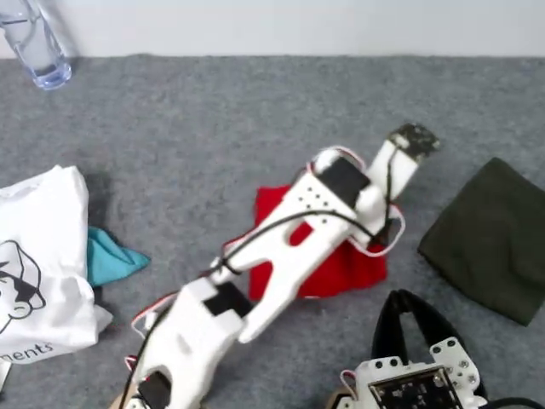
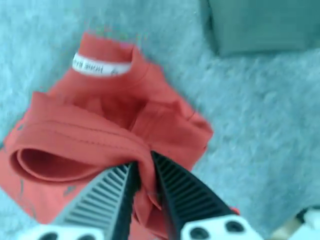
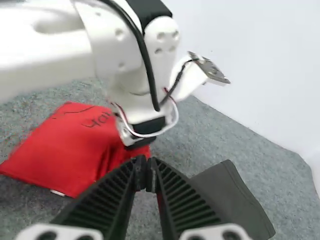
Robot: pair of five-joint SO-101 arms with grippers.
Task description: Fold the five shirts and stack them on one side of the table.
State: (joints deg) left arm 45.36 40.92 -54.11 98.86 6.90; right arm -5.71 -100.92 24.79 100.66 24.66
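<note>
Jaws of the left gripper (image 2: 143, 170) pinch the red shirt (image 2: 90, 130) to fold it. The right gripper (image 3: 146, 172) rests at 5 o'clock, jaws together.

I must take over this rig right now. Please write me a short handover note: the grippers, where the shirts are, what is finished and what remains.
Left gripper: shut on a fold of the crumpled red fabric shirt, mid-table.
Right gripper: shut, empty, above the table near the folded dark green shirt on the right side.
White printed shirt: at the table's left edge, with a teal shirt peeking out beside it. I cannot tell if these two are folded.
Done: the dark green one looks folded.
Left: finish the red fold, check white and teal, stack all on one side.
</note>
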